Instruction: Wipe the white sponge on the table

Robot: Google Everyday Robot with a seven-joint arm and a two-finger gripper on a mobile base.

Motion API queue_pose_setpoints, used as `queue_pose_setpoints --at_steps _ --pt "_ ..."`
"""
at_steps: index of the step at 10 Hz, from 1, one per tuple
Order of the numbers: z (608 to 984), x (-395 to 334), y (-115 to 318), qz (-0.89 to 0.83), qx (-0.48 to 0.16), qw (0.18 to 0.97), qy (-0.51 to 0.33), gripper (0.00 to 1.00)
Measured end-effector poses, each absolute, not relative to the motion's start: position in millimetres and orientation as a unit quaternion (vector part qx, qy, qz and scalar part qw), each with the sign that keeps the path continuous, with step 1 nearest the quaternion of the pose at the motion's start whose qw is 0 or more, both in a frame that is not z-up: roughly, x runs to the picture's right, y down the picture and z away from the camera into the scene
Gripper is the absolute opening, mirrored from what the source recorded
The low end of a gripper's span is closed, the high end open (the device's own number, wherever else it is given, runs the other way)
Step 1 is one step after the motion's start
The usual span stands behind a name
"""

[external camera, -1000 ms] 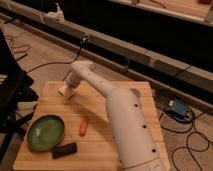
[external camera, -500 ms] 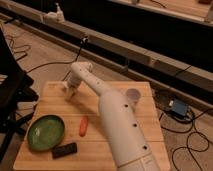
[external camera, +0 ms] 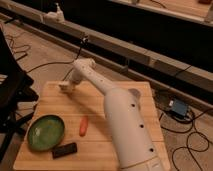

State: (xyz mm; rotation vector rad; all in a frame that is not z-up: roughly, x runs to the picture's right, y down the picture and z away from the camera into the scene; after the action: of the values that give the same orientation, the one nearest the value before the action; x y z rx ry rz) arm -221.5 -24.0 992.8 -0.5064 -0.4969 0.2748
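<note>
Wipe may not have begun yet; the pose alone doesn't settle it. The gripper [external camera: 67, 85] is down at surface level near the far-left corner of the worktop [external camera: 97, 102], with the arm [external camera: 122, 120] stretched across from the near-right side. The white sponge [external camera: 63, 87] shows as a small pale block right at the gripper tip, touching or pressed onto the wood, on the gripper's left edge. Cannot tell whether the gripper is clamped on it or only bearing down on it; the contact is too small to read.

Done: sponge is reached and on the worktop surface. No wipe marks are visible, so the area already covered, if any, can't be judged.

Left, probably: sweeping strokes over the boards.

Well apart, near-left: green plate [external camera: 46, 132], orange item [external camera: 83, 126], dark block [external camera: 65, 149].
</note>
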Motion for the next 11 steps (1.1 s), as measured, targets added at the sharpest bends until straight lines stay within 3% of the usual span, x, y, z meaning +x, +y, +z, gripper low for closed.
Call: queue_pose_setpoints --at_steps 5,11 --pt "968.7 -176.7 5.3 0.114 -0.265 0.931 -0.225 0.00" --pt "969.5 -127.5 26.1 0.124 -0.299 0.931 -0.170 0.00"
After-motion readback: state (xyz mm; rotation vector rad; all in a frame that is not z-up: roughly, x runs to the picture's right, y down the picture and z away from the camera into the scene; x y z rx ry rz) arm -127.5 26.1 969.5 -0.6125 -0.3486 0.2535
